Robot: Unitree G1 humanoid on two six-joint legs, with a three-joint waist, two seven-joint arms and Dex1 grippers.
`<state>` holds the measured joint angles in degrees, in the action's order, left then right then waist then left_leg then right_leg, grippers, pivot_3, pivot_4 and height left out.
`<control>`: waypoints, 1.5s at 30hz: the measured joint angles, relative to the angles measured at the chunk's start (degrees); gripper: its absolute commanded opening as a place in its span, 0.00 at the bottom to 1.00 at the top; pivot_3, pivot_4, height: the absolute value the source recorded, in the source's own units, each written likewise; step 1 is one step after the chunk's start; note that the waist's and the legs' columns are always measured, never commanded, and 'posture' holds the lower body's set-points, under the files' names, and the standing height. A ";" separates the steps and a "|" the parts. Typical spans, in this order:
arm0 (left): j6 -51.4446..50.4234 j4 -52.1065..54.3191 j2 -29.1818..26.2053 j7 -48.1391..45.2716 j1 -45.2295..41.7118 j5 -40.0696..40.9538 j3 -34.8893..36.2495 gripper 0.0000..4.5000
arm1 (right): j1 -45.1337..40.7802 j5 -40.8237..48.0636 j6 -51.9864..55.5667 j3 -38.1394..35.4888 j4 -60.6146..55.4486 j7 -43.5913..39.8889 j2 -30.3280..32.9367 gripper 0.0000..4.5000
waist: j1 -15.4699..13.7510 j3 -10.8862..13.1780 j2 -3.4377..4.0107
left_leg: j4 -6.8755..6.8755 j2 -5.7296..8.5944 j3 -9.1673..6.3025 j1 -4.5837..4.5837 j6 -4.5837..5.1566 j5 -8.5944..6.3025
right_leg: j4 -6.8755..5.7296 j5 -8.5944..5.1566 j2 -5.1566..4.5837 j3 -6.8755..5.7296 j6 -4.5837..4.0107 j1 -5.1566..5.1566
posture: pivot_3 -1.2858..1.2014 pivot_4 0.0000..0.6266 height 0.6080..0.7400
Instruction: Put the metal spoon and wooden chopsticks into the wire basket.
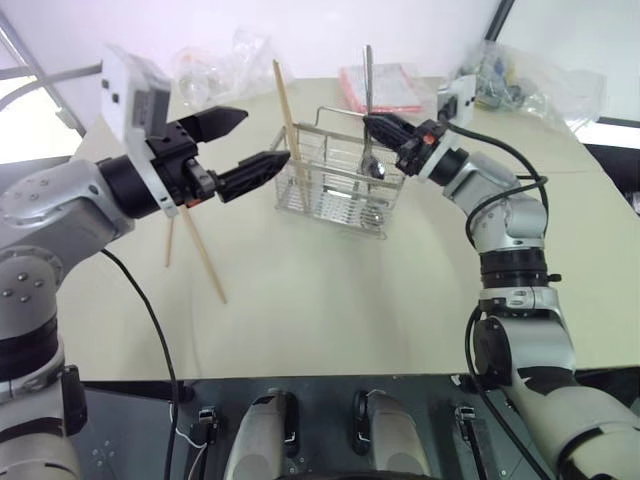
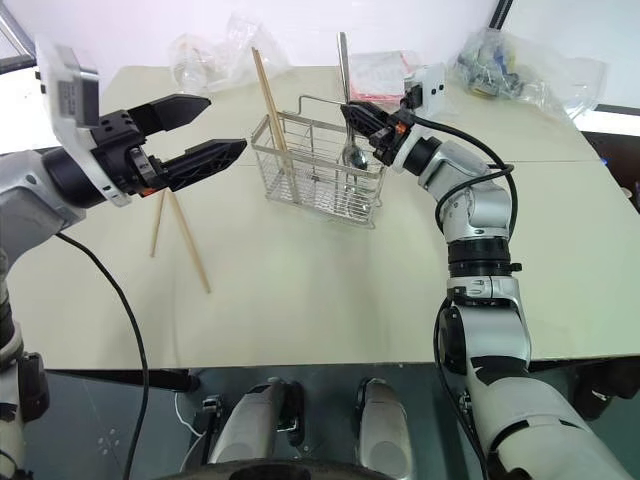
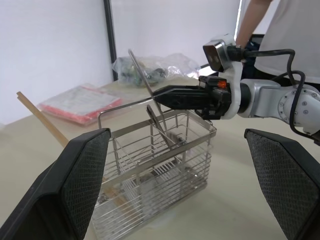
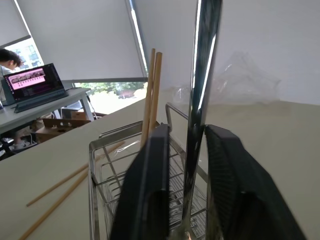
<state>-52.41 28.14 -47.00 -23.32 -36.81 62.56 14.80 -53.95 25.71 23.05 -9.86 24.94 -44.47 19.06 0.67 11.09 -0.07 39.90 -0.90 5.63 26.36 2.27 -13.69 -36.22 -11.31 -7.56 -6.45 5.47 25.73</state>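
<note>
No legible writing. Shiny spoon (image 2: 345, 75) upright in basket (image 2: 318, 175) between right tool's (image 2: 352, 118) loosened fingers; left tool (image 2: 205, 130) agape (chopsticks (image 2: 180, 232) on desk (image 2: 330, 290)).

Pale beige tabletop (image 1: 330, 300), clear plastic bags (image 1: 215, 65) crumpled at its far left edge, flat red-printed packet (image 1: 385, 88) at far centre, more clear bags (image 1: 520, 75) at far right, open laptop (image 4: 35, 85) on a side desk (image 4: 45, 102), person in white shirt (image 3: 292, 35) standing behind.
</note>
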 measured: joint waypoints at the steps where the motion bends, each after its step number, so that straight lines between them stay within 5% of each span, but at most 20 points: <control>1: 0.00 -0.10 0.00 -0.01 -0.07 0.01 0.00 1.00 | -0.01 0.06 -0.22 -0.14 0.16 0.36 0.01 0.67 | 0.03 0.00 0.00 | 0.00 0.00 0.00 0.00 0.00 0.00 | 0.00 0.00 0.00 0.00 0.00 0.00 | 0.52 0.24 0.69; 4: 0.00 -0.49 0.00 -0.03 -0.52 0.00 0.00 1.00 | 0.00 -0.08 -0.35 -0.43 0.52 1.30 0.12 0.99 | 0.03 0.00 0.00 | 0.00 0.00 0.00 0.00 0.00 0.00 | 0.00 0.00 0.00 0.00 0.00 0.00 | 0.52 0.24 0.69; 12: 0.16 -3.15 0.01 2.70 0.15 -2.27 1.90 1.00 | -1.22 1.46 1.43 -2.40 0.56 1.65 3.94 0.99 | 0.01 0.01 0.02 | 0.00 0.00 0.01 0.01 0.00 0.00 | 0.00 0.00 -0.01 0.00 0.00 0.02 | 0.52 0.24 0.69; 22: -13.28 -25.79 4.89 28.43 -5.12 -17.52 3.02 1.00 | -2.54 14.77 16.20 -7.40 -11.85 -10.74 17.81 0.99 | -0.09 0.01 -0.01 | -0.04 0.00 -0.01 0.01 0.07 -0.03 | 0.01 -0.01 -0.01 0.00 0.02 0.01 | 0.52 0.24 0.69; 28: -14.64 -40.03 7.33 27.93 -9.85 -25.69 -0.18 1.00 | 7.16 19.18 23.00 -3.05 -24.05 -18.35 21.27 0.99 | -0.29 0.02 -0.05 | -0.01 0.01 0.02 0.02 0.06 -0.03 | 0.02 0.00 -0.06 -0.02 0.02 0.03 | 0.52 0.24 0.69; 45: -9.70 -61.81 13.15 22.07 -16.52 -40.75 -3.35 1.00 | 14.25 20.71 24.06 -5.74 -29.32 -11.51 21.77 0.99 | -1.42 0.02 -0.12 | -0.01 0.00 0.08 0.07 0.04 -0.04 | 0.02 0.02 -0.14 -0.01 0.01 0.13 | 0.52 0.24 0.69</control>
<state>-62.11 -33.67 -33.85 -1.25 -53.33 21.81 11.45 -39.70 46.42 47.12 -15.60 -4.38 -55.98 40.83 -0.76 11.12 -0.18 39.89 -0.90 5.72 26.42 2.31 -13.74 -36.19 -11.29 -7.70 -6.46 5.48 25.85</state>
